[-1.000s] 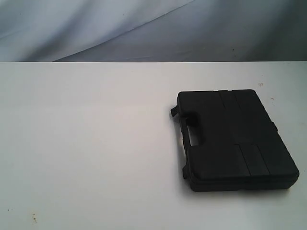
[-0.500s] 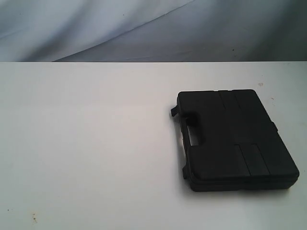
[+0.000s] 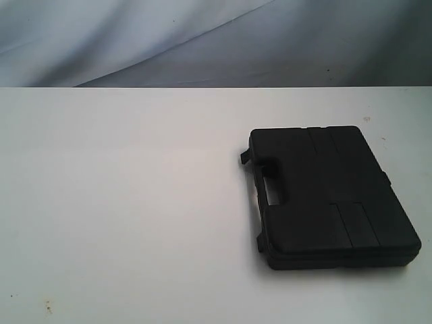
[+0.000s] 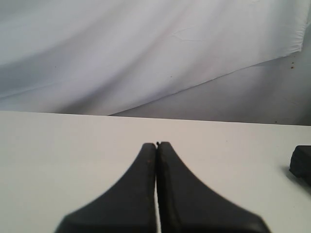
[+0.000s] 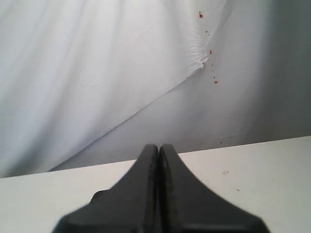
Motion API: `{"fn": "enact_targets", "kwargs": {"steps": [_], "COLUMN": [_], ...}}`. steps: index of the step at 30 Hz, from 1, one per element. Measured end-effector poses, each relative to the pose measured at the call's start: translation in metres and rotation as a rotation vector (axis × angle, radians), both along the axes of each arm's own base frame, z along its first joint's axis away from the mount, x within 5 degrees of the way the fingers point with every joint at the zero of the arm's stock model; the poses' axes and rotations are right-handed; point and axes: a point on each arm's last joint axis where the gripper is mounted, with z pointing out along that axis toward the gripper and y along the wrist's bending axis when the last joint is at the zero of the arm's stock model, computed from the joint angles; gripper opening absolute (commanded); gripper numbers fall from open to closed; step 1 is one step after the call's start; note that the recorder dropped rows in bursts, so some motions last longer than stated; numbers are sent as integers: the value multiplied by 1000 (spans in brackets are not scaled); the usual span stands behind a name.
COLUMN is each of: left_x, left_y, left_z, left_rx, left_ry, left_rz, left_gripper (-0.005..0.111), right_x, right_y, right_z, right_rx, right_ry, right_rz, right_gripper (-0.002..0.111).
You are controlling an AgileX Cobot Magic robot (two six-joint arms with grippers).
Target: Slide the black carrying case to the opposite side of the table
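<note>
A wide white table (image 3: 121,202) ran back to a draped pale cloth backdrop (image 3: 135,40), with a few small specks on its near left part. Neither arm showed in the exterior view. In the left wrist view the left gripper (image 4: 156,144) pointed level, well above the bare tabletop, its two dark fingers pressed together with nothing between them. The right gripper (image 5: 159,145) was likewise closed and empty, pointing toward the cloth. The black case (image 3: 331,196) lay flat on the right half of the table, its cut-out handle (image 3: 273,191) facing the middle, untouched. Only its corner (image 4: 302,162) showed at the edge of the left wrist view, well apart from that gripper.
</note>
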Motion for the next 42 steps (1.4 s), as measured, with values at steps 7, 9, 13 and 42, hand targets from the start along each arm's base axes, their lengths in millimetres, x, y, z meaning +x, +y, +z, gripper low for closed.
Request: {"fn": "enact_targets", "kwargs": {"steps": [7, 9, 13, 42], "left_x": [0, 0, 0, 0], "left_y": [0, 0, 0, 0], "left_z": [0, 0, 0, 0], "left_rx": [0, 0, 0, 0], "left_ry": [0, 0, 0, 0], "left_rz": [0, 0, 0, 0], "left_gripper": [1, 1, 1, 1], "right_x": [0, 0, -1, 15], "right_y": [0, 0, 0, 14], "right_z": [0, 0, 15, 86], "right_rx": [195, 233, 271, -307], "right_ry": [41, 52, 52, 155], "right_rz": [17, 21, 28, 123], "right_gripper": [0, 0, 0, 0]}}
